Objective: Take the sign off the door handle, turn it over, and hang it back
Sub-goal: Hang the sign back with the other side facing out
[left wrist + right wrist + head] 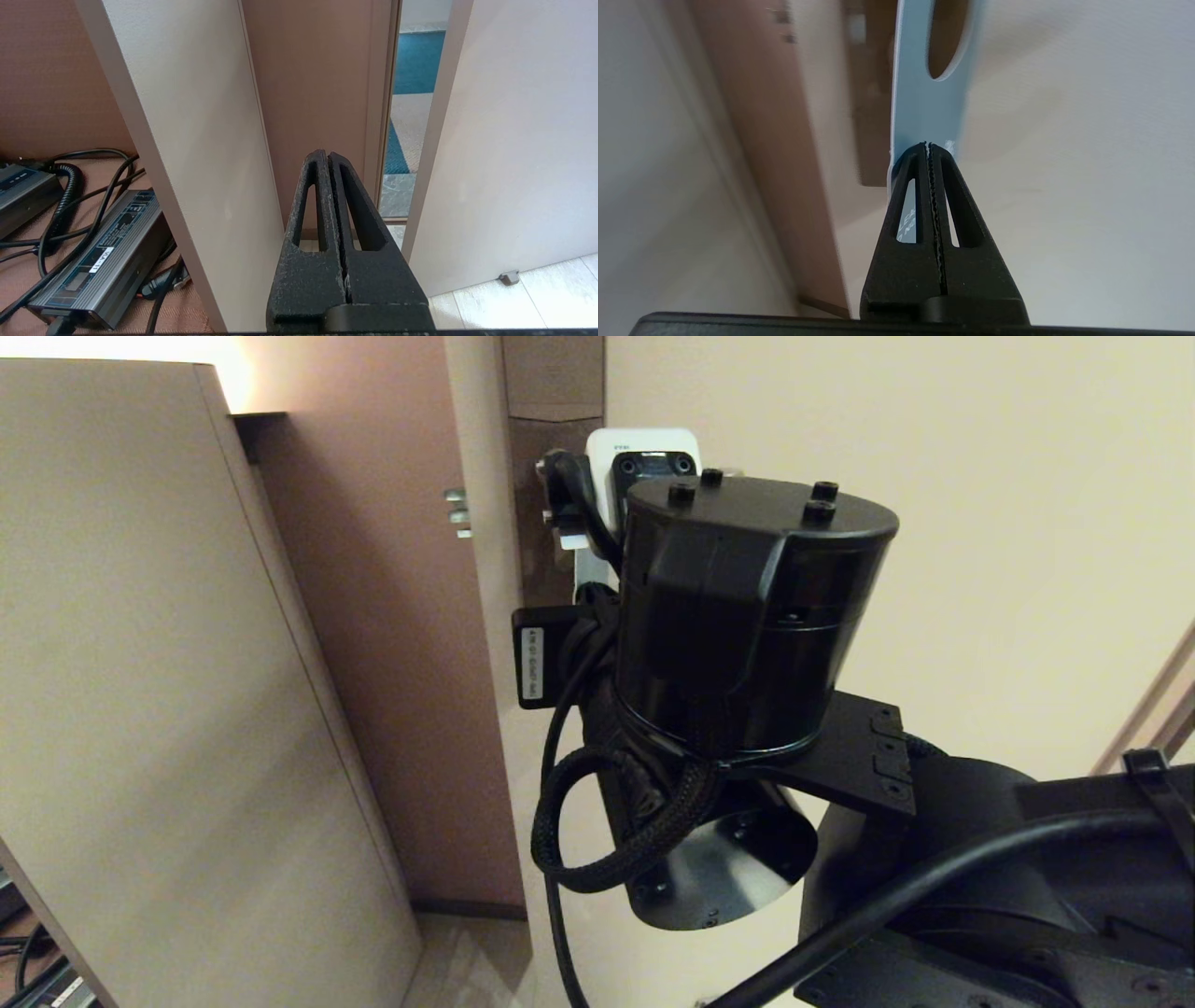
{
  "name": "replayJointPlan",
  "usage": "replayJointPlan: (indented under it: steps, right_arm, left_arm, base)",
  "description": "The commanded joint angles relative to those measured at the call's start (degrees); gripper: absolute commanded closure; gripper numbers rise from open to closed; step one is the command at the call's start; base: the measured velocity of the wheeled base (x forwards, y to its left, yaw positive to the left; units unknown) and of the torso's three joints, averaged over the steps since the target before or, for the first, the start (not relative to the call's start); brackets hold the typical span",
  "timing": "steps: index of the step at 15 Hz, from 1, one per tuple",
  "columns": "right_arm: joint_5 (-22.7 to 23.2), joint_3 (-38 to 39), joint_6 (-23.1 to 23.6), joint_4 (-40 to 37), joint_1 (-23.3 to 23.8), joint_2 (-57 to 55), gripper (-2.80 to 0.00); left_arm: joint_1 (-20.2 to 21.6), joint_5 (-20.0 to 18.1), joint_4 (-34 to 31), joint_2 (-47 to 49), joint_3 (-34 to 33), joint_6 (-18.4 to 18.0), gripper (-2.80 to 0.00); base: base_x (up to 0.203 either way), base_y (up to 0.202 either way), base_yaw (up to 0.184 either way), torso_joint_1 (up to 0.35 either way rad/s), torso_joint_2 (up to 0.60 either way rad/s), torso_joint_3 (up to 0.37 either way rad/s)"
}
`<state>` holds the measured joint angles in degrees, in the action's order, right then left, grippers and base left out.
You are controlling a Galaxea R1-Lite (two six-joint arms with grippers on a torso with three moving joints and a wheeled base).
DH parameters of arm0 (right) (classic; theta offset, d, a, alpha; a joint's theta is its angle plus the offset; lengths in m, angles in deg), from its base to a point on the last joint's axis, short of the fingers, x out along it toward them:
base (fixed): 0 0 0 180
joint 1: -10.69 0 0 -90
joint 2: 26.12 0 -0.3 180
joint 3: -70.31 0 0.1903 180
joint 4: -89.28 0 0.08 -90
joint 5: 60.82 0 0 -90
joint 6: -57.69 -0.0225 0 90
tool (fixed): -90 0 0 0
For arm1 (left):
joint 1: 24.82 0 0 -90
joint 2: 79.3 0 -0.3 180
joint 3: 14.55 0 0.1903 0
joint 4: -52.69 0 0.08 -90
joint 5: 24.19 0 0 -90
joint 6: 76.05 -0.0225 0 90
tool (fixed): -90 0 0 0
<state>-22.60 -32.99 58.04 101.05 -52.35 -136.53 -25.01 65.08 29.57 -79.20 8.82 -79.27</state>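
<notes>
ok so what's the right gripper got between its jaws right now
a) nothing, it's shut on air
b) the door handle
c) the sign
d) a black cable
c: in the right wrist view the right gripper has its jaws closed on the lower end of the sign, whose pale blue face and oval hole stand above the tips.

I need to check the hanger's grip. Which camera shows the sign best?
The right wrist view: the flat light-blue card sign with an oval hole rises from the shut right pincer. The head view has the right arm covering it; the left wrist view shows only the empty left pincer.
</notes>
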Motion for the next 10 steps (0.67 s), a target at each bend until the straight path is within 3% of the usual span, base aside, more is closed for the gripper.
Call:
replayJointPlan:
  steps: [1, 6, 10]
  right_arm:
    - [0.0, -0.9, 0.0, 0.3, -0.6, -0.6, 0.00]
    - [4.4, -5.9, 0.9, 4.7, -1.8, -4.7, 0.00]
    - [4.8, -6.6, 0.8, 5.9, -2.2, -6.9, 0.00]
  left_arm:
    - [0.0, 0.0, 0.0, 0.0, 0.0, 0.0, 0.00]
    - [0.0, 0.0, 0.0, 0.0, 0.0, 0.0, 0.00]
    - [0.0, 0.0, 0.0, 0.0, 0.0, 0.0, 0.00]
  base:
    - [0.000, 0.000, 0.000, 0.000, 0.00, 0.000]
    - [0.000, 0.000, 0.000, 0.000, 0.00, 0.000]
    - [0.000, 0.000, 0.000, 0.000, 0.00, 0.000]
